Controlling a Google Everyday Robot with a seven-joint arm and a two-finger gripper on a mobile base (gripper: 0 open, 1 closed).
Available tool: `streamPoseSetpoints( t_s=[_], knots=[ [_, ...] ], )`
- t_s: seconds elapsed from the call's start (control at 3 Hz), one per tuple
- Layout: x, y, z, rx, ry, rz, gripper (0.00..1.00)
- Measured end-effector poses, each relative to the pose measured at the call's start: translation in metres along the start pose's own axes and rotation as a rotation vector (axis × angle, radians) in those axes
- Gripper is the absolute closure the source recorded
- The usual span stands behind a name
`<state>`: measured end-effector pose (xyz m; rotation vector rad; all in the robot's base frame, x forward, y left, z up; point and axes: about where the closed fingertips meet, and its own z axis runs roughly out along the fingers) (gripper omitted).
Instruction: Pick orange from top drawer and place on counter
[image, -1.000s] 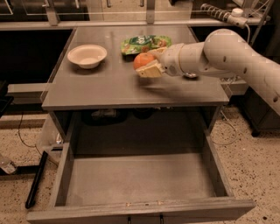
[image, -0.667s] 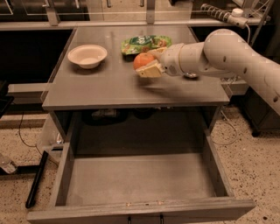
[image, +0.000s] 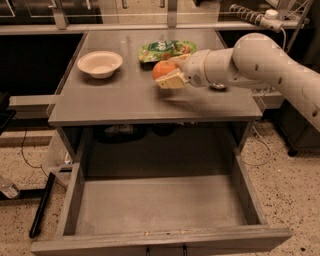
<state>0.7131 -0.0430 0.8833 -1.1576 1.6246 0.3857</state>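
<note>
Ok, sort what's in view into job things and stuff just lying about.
Job:
orange, being let go by the tool over the counter's middle
counter
drawer, pulled open, nothing visible inside

Lying about:
bowl, back left of the counter
bag, green, behind the orange

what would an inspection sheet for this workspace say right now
surface: grey counter, flat, above the open drawer
job's things: orange being let go over the counter's middle; drawer pulled open, nothing seen inside
clutter: white bowl back left; green snack bag behind the orange
grippers: gripper opening around the orange, reaching in from the right
cables: thin cable on the floor right of the drawer
surroundings: speckled floor; black bar lying left of the drawer
</note>
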Motion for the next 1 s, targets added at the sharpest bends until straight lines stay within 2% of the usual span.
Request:
streamPoseSetpoints(
  t_s=[0.33, 0.67, 1.0],
  knots=[
    [0.0, 0.0, 0.0, 0.0, 0.0, 0.0, 0.13],
    [0.0, 0.0001, 0.0001, 0.0, 0.0, 0.0, 0.0],
    [0.0, 0.0001, 0.0001, 0.0, 0.0, 0.0, 0.0]
  ],
)
